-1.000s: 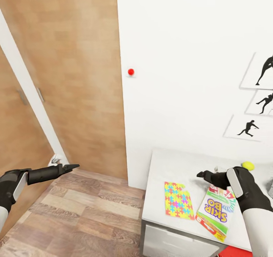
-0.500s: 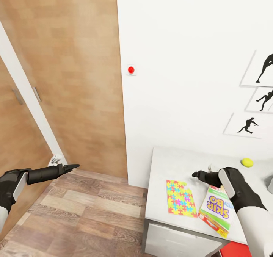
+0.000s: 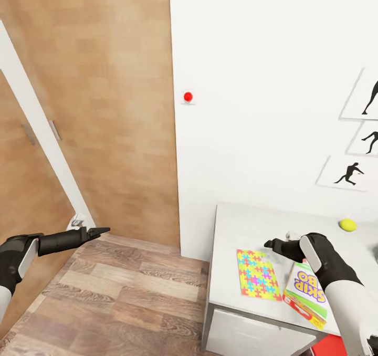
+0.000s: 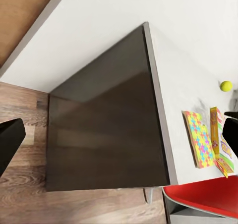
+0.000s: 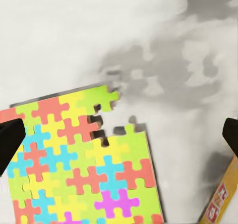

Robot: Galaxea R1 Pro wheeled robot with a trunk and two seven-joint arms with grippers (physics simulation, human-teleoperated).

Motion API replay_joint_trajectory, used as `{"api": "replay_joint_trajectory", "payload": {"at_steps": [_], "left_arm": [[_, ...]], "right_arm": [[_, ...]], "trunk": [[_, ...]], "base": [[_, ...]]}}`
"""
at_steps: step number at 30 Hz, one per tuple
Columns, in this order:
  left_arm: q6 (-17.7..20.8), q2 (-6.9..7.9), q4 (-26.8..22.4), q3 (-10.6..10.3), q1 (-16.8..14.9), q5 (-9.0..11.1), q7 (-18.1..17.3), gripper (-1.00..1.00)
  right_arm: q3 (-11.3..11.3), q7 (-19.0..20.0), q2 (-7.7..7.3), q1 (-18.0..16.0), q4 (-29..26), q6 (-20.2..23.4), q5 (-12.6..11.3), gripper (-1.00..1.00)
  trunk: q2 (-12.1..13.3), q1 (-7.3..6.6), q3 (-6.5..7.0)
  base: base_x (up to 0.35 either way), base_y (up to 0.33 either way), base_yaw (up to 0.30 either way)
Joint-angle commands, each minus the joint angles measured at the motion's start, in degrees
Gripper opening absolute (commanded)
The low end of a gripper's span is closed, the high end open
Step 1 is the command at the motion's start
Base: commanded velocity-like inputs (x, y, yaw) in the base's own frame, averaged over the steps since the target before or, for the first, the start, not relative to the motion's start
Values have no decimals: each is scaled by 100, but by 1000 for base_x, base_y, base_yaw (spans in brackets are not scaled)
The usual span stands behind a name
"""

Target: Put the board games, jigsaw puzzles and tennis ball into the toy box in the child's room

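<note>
The multicoloured jigsaw puzzle sheet (image 3: pixel 257 274), white-and-green board game box (image 3: pixel 307 293) and yellow tennis ball (image 3: pixel 347 224) lie on the pale grey surface (image 3: pixel 247 224), not yet boxed. The right gripper (image 3: pixel 275 244) hovers apart and empty above the puzzle. The left gripper (image 3: pixel 100 231) looks empty, its spread unclear.

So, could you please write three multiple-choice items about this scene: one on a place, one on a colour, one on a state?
1. Where does the jigsaw puzzle lie?
A. on the wood floor
B. on the table, beside the board game
C. on top of the board game

2. What colour is the tennis ball?
A. yellow
B. red
C. blue

3. How is the puzzle's corner in the right wrist view?
A. complete
B. covered by the ball
C. missing pieces, so a notch shows

Answers:
1 B: it lies flat on the pale top, next to the printed box.
2 A: the ball near the wall is yellow.
3 C: the table shows through a gap at the corner.
</note>
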Motion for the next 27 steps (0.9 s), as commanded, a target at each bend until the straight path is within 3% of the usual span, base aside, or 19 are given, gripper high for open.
{"api": "replay_joint_trajectory", "payload": {"at_steps": [1, 13, 20, 27], "left_arm": [[40, 1, 2, 1, -5, 20, -5, 100], [40, -18, 2, -7, -5, 20, 0, 100], [46, -21, 2, -8, -5, 20, 2, 100], [47, -19, 2, -12, -5, 20, -1, 100]], "right_arm": [[-13, 24, 2, -18, 29, 29, 10, 100], [19, 55, -17, -48, 102, 37, 2, 100], [287, 313, -66, -44, 104, 39, 8, 100], [385, 399, -91, -41, 126, 35, 17, 100]], "trunk": [[-13, 4, -12], [-13, 4, -12], [-13, 4, -13], [-13, 4, -53]], "base": [[5, 130, 0], [58, 56, 0], [64, -55, 0], [7, -6, 0]]}}
